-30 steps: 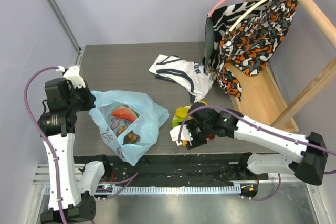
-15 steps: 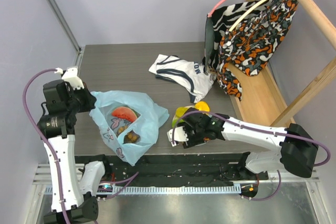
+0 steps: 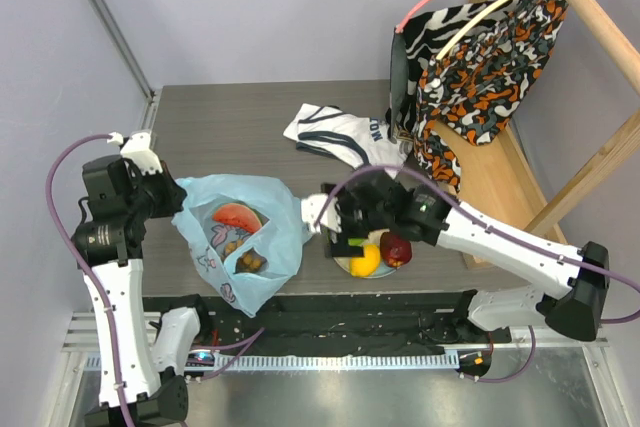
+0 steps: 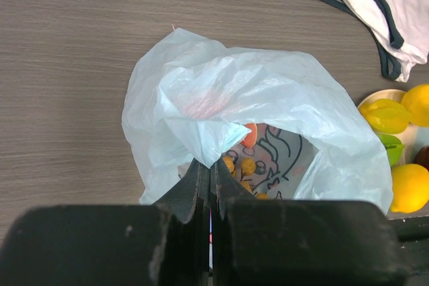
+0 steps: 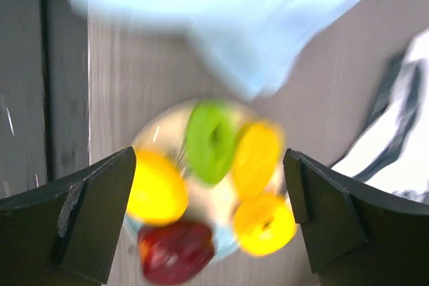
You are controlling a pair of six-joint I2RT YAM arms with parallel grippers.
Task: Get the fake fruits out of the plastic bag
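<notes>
The light-blue plastic bag (image 3: 250, 237) lies open at the front left, with a watermelon slice (image 3: 236, 215) and a brownish grape bunch (image 3: 250, 262) inside. My left gripper (image 3: 178, 197) is shut on the bag's rim (image 4: 211, 155) and holds the mouth open. In the left wrist view the grapes (image 4: 241, 165) show just past the fingers. My right gripper (image 3: 350, 237) is open and empty, hovering above a plate (image 3: 345, 265) with a lemon (image 3: 365, 260) and a red apple (image 3: 396, 247). The blurred right wrist view shows a green piece (image 5: 211, 140), yellow fruits (image 5: 157, 189) and the apple (image 5: 175, 252) between the jaws, below them.
A white shirt with dark lettering (image 3: 345, 137) lies behind the plate. Patterned clothes on hangers (image 3: 470, 67) hang from a wooden rack (image 3: 500, 177) at the right. The table's front edge runs close under the bag and plate.
My right gripper has lifted off the plate and swung back toward the bag, so the lemon and apple now show. My left gripper still holds the bag's rim, barely shifted.
</notes>
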